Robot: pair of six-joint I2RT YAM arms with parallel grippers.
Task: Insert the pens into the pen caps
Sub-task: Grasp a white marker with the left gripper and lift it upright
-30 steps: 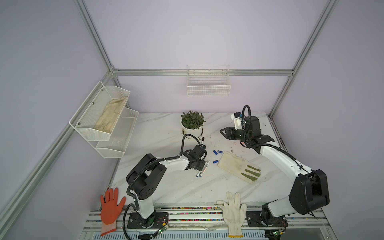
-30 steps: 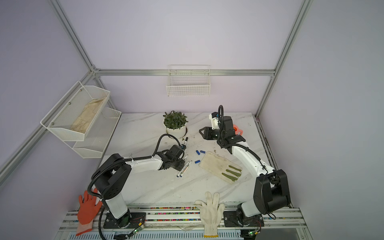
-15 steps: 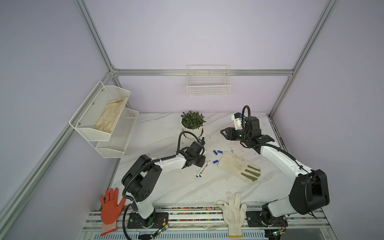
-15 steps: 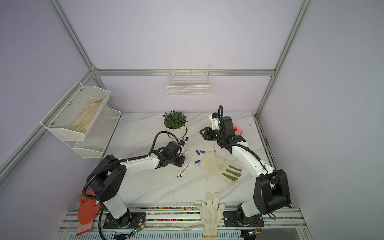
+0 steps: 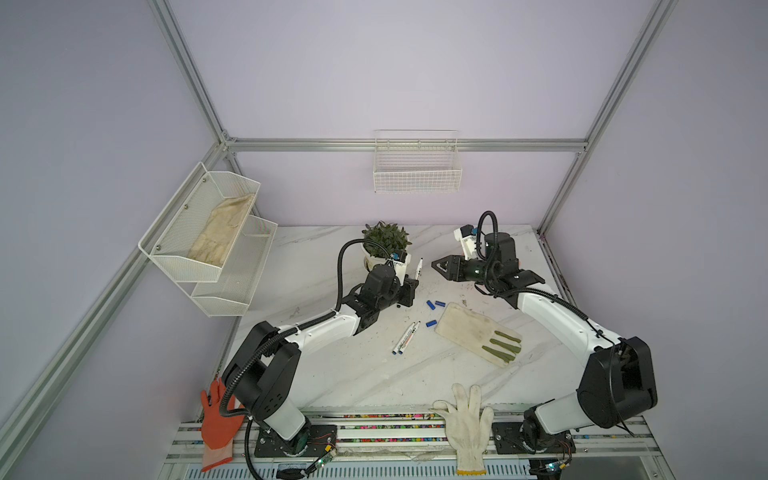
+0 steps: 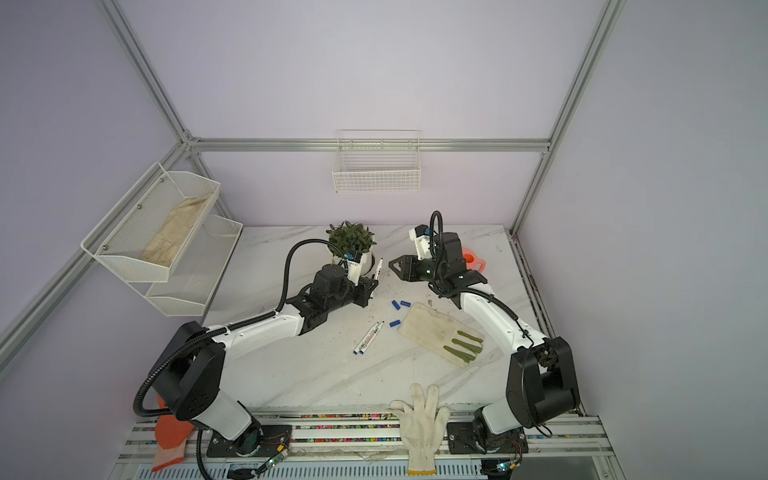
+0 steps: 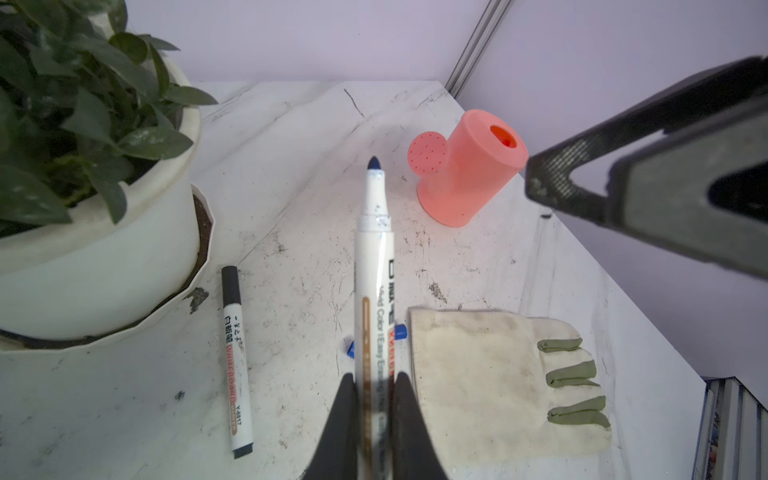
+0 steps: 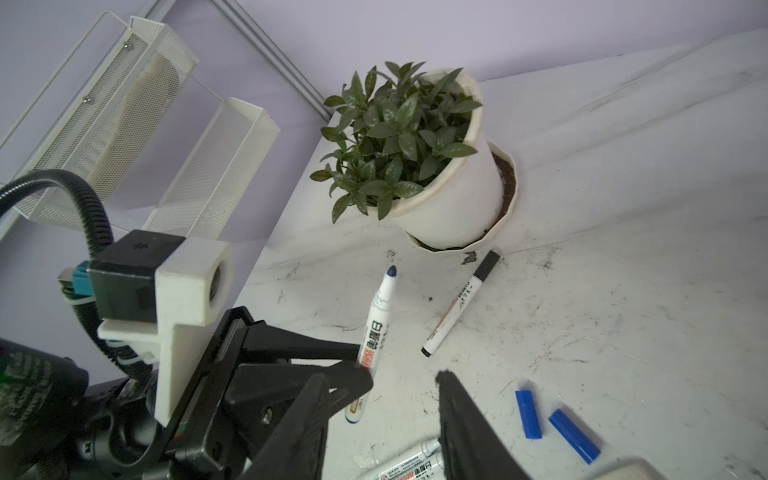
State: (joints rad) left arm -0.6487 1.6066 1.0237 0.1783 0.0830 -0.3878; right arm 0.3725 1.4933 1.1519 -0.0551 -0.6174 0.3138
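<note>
Since a moment before, the left pincer (image 7: pixel 374 384) had gone away from the pens lying on the tabletop (image 5: pixel 353 374) and moved toward the back edge, taking one pen up with it. Its two fingers were shut tight on the held pen (image 7: pixel 374 266), low on the white barrel. The bare blue tip pointed up. The right pincer (image 5: pixel 435 264) hung above the tabletop just across from that tip, with its fingers apart and nothing between them.

Close to the held pen, a black-capped pen (image 7: pixel 236 361) lay flat just beside the plant pot (image 5: pixel 384 249) at the middle of the back edge. Three blue caps (image 5: pixel 431 305) lay loose near the middle of the tabletop, next to a glove (image 5: pixel 473 332) with green fingers. Nearer the front edge, two pens (image 5: pixel 405 337) lay side by side with no caps on. A pink watering can (image 7: pixel 469 166) stood near the back right corner.
</note>
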